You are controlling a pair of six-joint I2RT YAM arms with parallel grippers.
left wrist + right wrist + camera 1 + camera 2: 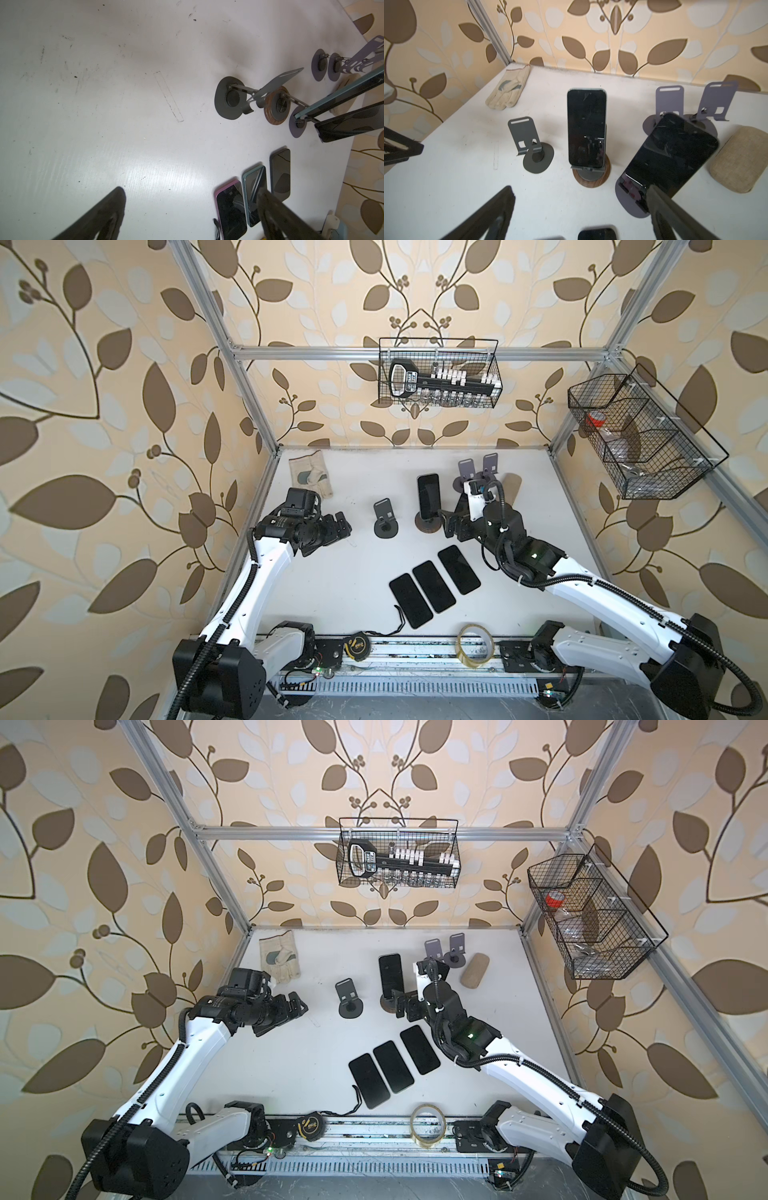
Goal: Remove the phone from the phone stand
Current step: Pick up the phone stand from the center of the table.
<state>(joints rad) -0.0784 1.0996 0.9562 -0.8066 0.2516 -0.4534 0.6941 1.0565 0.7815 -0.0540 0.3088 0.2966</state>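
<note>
While your left end effector (191, 192) and right end effector (581, 192) both stand spread and empty, two of five stands (523, 133) mid-frame carry phones: upright phone (429, 495), tilted phone (670, 153). Three flat phones (434, 586) lie on the bench (332, 572) below. Back basket (440, 340) holds a black tool (415, 381); side basket (665, 485), a red-topped item (595, 419).

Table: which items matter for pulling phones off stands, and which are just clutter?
Job: phone on wooden-base stand; tilted phone on purple stand; right gripper, open; three flat phones, grey stand, two purple stands: seemingly done.
Lying about: glove; tape measure; tape roll; beige pouch; two wall baskets.
</note>
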